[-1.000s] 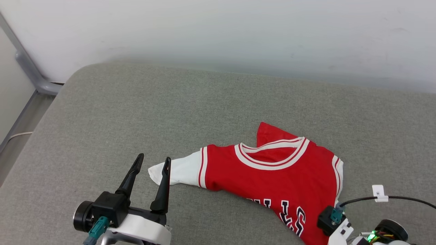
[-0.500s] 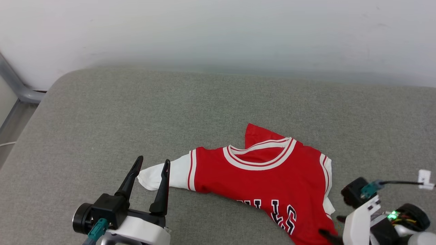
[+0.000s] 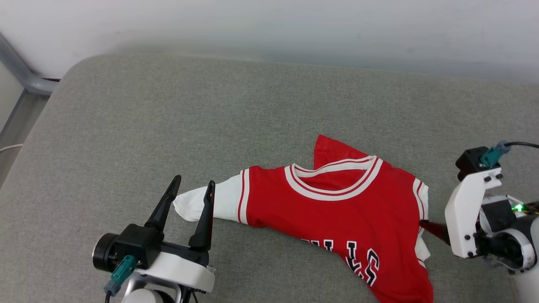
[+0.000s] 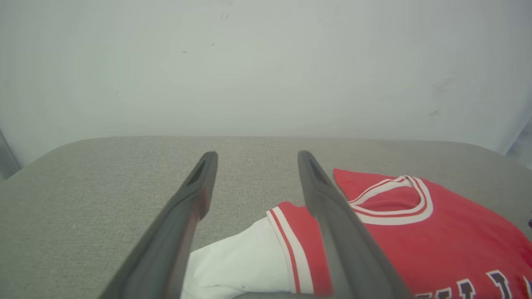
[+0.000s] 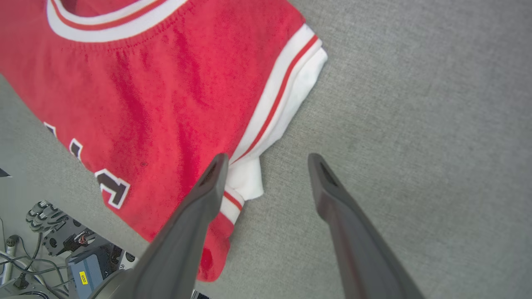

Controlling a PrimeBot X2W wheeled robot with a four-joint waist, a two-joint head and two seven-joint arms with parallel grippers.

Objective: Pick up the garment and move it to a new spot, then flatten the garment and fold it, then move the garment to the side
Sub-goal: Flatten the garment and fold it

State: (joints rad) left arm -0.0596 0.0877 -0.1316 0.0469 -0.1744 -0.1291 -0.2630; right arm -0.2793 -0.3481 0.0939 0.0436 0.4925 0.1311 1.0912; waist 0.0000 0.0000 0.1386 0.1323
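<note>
The garment (image 3: 337, 210), a red jersey with white sleeves, a striped collar and black lettering, lies crumpled on the grey cushion (image 3: 126, 126). Its left white sleeve (image 3: 189, 208) stretches out to the left. My left gripper (image 3: 193, 182) is open, its two fingers standing over that sleeve's end without closing on it; in the left wrist view the sleeve (image 4: 237, 265) lies between the fingers of the left gripper (image 4: 256, 155). My right gripper (image 5: 268, 160) is open just above the garment's (image 5: 166, 91) folded right sleeve (image 5: 249, 174), holding nothing.
A white wall (image 3: 269, 25) runs behind the cushion. A grey metal bar (image 3: 25, 75) and floor lie past the cushion's left edge. Cables and equipment (image 5: 62, 245) sit below the cushion's near edge in the right wrist view.
My right gripper has opened, let go of the garment's lower right part and risen beside its right edge. The head camera has shifted. The left gripper stays open over the sleeve.
</note>
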